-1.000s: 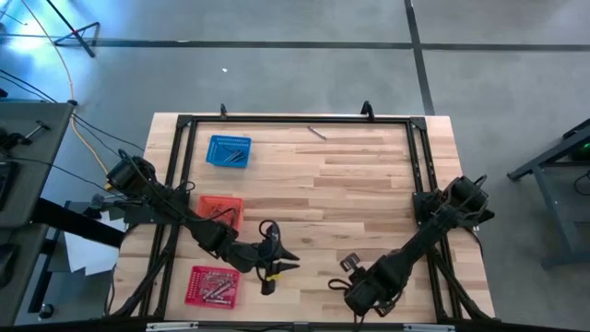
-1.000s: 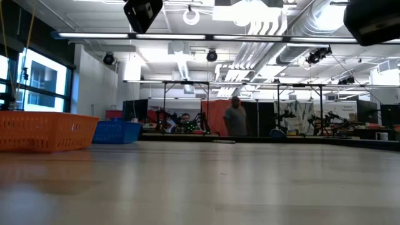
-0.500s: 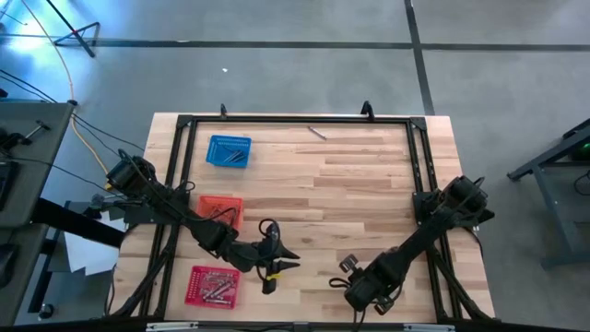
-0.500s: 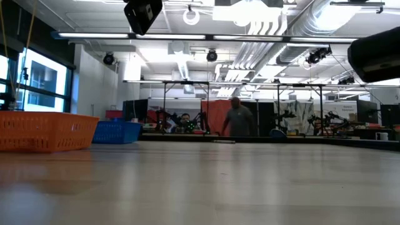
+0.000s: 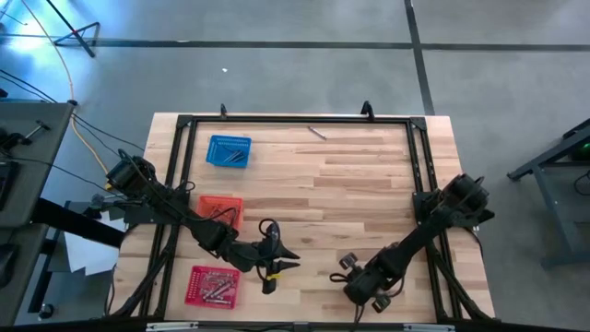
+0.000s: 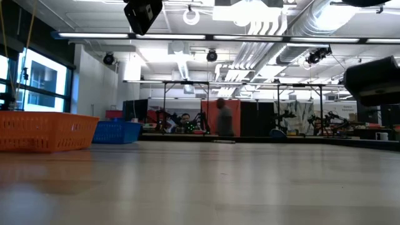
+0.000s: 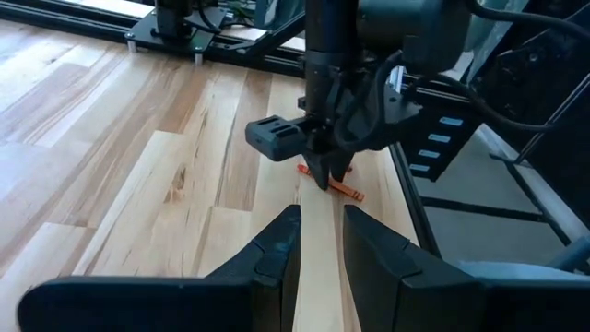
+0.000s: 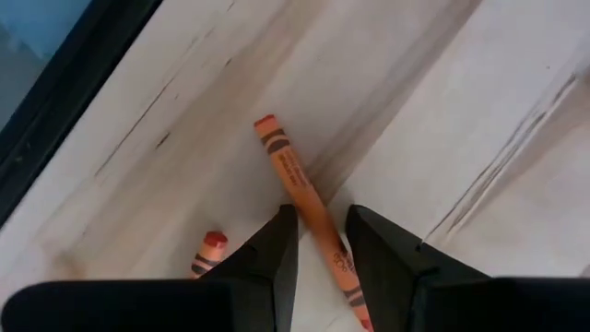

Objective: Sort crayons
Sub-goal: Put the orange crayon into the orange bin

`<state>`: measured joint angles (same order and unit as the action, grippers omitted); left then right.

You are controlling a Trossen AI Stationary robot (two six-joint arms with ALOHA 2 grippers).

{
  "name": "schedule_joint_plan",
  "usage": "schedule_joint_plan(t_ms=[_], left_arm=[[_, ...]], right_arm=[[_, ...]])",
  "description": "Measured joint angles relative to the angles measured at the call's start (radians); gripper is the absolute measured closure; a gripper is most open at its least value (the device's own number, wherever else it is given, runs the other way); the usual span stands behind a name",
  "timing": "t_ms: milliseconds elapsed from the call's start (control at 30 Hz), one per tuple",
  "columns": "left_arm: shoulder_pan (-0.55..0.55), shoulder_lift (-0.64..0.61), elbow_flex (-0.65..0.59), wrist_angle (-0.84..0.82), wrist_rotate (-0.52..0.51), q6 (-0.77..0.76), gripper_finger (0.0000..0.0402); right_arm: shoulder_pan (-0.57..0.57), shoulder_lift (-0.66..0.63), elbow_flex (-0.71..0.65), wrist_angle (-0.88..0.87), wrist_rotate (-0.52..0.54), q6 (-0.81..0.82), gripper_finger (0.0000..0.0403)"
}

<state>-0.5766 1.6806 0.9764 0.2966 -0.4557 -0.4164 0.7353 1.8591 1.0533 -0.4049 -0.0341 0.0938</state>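
orange crayon (image 8: 300,183) half hidden between right claw (image 8: 318,242) fingers

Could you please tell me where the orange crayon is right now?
The orange crayon lies flat on the table near its front edge on the right side, directly under the right gripper, running between its fingers, with a second crayon just beside it.

Level view across the pale table top (image 6: 200,187). At left centre stands an orange mesh basket (image 6: 44,132), with a blue mesh basket (image 6: 117,131) just to its right and farther back. Dark robot parts intrude at upper left (image 6: 143,14) and right edge (image 6: 373,81). A blurred person (image 6: 223,119) stands at centre background.
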Motion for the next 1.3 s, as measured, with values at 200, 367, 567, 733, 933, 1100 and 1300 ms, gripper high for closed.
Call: schedule_joint_plan(t_ms=[200,367,567,733,933,1100,1300], left_arm=[[0.0,0.0,0.0,0.0,0.0,0.041,0.0332],[0.0,0.0,0.0,0.0,-0.001,0.053,0.0332],[0.0,0.0,0.0,0.0,-0.001,0.054,0.0332],[0.0,0.0,0.0,-0.002,-0.001,0.054,0.0332],[0.0,0.0,0.0,-0.003,-0.001,0.061,0.0332],[0.0,0.0,0.0,-0.003,-0.001,0.061,0.0332],[0.0,0.0,0.0,-0.003,-0.001,0.061,0.0332]], right_arm=[[-0.017,0.0,-0.033,0.026,-0.001,0.14,0.0315],[-0.03,0.002,-0.034,0.028,-0.001,0.211,0.0357],[-0.049,0.003,-0.035,0.041,-0.014,0.291,0.0393],[-0.053,0.004,-0.033,0.065,-0.013,0.299,0.0399],[-0.053,0.0,0.003,0.037,0.003,0.301,0.0401],[-0.061,-0.031,0.051,-0.066,0.127,0.291,0.0402],[-0.059,-0.108,0.07,-0.144,0.191,0.29,0.0402]])
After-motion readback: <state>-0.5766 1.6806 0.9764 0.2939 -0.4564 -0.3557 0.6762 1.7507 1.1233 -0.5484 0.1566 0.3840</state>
